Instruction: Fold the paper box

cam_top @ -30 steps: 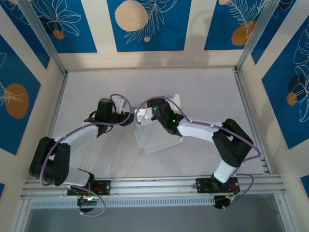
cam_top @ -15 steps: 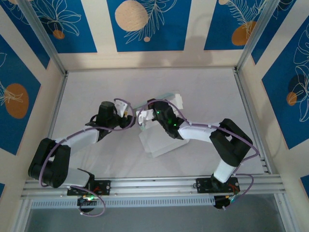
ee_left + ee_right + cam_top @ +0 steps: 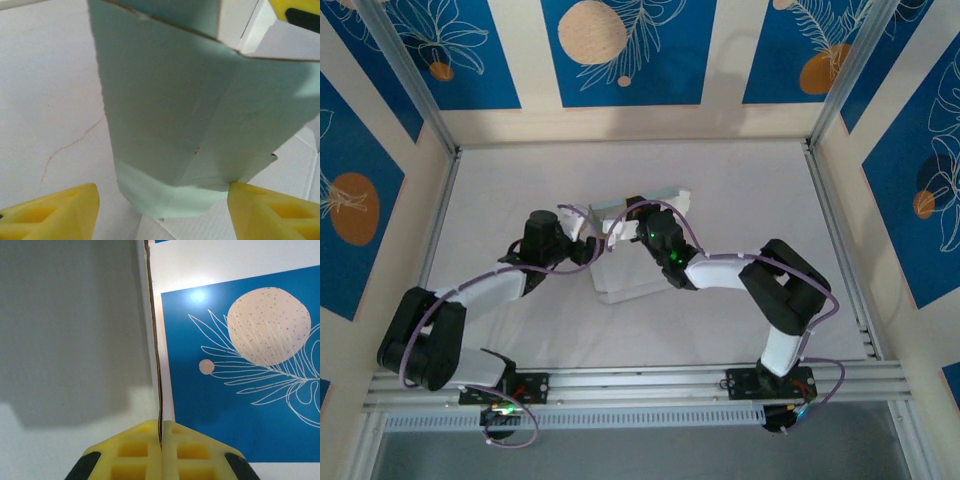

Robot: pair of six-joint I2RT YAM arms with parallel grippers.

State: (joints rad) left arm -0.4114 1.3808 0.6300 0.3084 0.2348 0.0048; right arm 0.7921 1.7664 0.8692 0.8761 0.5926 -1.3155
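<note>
The thin pale grey-green card box (image 3: pixel 628 272) sits mid-way on the white table (image 3: pixel 500 190), half-formed. One panel stands upright, its edge clamped in the right gripper (image 3: pixel 161 432) at 12 o'clock. The left gripper (image 3: pixel 162 205), at 9 o'clock, straddles a flap with jaws apart, holding nothing. Most of the folding looks undone.

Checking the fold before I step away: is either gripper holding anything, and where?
The right gripper pinches the paper box by a panel's thin edge; the left gripper is open, holding nothing.
</note>
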